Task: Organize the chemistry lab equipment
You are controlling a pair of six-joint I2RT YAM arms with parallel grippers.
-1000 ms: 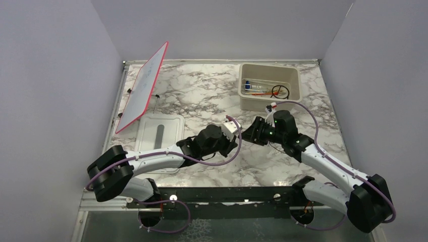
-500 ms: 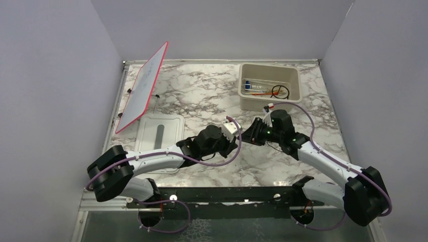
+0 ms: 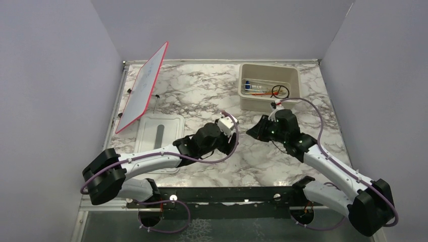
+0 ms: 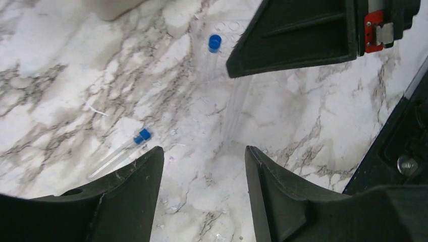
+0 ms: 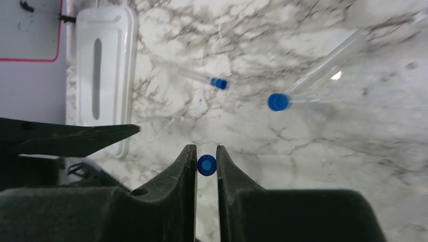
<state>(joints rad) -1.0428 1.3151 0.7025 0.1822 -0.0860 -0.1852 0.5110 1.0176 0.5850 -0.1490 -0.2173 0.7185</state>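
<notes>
In the right wrist view my right gripper [image 5: 206, 151] is shut on a thin clear tube whose blue cap [image 5: 206, 165] shows end-on between the fingertips. Two more blue-capped tubes lie on the marble beyond it, a short one [image 5: 212, 80] and a longer one [image 5: 303, 88]. My left gripper [image 4: 204, 151] is open and empty well above the marble, with the short tube [image 4: 136, 140] to its left and another blue cap [image 4: 215, 43] ahead. From above, the two grippers, left [image 3: 229, 123] and right [image 3: 254, 132], sit close together mid-table. The black wire ring [image 3: 279, 91], orange-red stick [image 3: 260, 94] and tubes [image 3: 252, 84] lie in the tub.
The beige tub [image 3: 267, 103] stands at the back right. Its slotted lid [image 3: 160, 132] lies flat at the left, under the left arm. The red-framed white board [image 3: 144, 85] leans at the far left. The right gripper's finger [image 4: 303, 35] hangs over the left gripper's view.
The right arm has shifted slightly right and back, closing on the tube. The left gripper has risen a little.
</notes>
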